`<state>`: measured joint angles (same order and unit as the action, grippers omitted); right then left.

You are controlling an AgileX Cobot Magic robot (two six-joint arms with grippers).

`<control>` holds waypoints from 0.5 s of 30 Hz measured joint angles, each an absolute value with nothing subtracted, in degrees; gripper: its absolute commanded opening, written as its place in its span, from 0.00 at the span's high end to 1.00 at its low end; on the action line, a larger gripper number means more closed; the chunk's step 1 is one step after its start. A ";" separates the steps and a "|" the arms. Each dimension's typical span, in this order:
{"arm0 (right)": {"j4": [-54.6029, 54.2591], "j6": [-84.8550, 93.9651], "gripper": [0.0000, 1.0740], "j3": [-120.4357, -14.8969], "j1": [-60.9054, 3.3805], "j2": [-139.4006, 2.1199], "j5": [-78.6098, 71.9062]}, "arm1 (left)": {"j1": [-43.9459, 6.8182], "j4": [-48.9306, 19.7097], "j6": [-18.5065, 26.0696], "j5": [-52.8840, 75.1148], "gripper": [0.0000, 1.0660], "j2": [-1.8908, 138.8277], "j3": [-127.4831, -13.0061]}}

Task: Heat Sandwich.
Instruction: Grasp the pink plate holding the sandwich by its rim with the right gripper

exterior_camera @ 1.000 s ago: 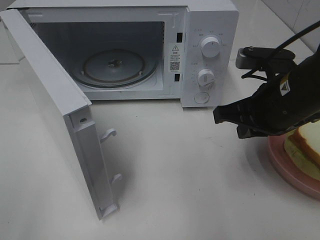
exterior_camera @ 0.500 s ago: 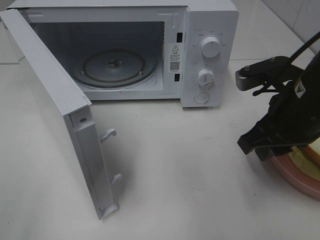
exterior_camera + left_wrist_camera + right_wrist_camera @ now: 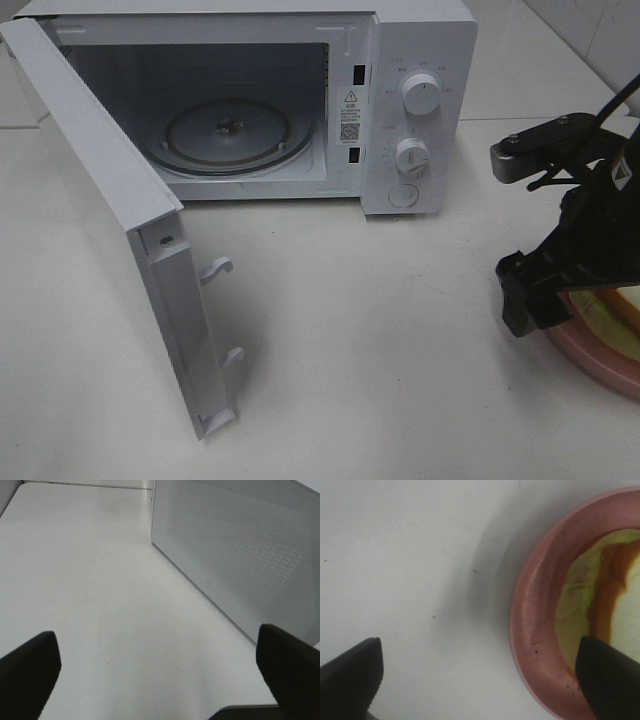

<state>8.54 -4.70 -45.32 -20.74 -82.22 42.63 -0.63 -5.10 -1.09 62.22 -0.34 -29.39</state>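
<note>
the microwave [image 3: 420, 60] stands at the back of the table [image 3: 380, 350] with its door [image 3: 90, 190] swung wide open and the glass turntable [image 3: 228, 135] bare inside. the sandwich [image 3: 580, 595] is nowhere near it: it sits on its pink plate [image 3: 530, 610] at the right edge of the table, well apart from the oven, mostly hidden under the arm from where i stand.

the right gripper [image 3: 479, 677] hangs just above the plate's near rim, jaws spread wide and gripping nothing. one finger is over the bare table and the other over the inside of the plate, so the rim lies between them. the left gripper [image 3: 160, 670] waits low over the table by a white dotted panel, jaws equally wide apart and empty.

to my eye the step in hand is picking up the plate. what comes next calls for a short drop so the fingers straddle the rim, then a firm pinch on it. after that, a level lift and a carry across to the turntable. the plate would be held by one edge only, so tilt looks like the thing to guard against.
</note>
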 measured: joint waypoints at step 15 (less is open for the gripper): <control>5.73 -1.60 0.10 -45.32 -14.50 -88.92 38.96 | -0.63 -5.10 -1.09 62.22 0.06 -0.34 -29.39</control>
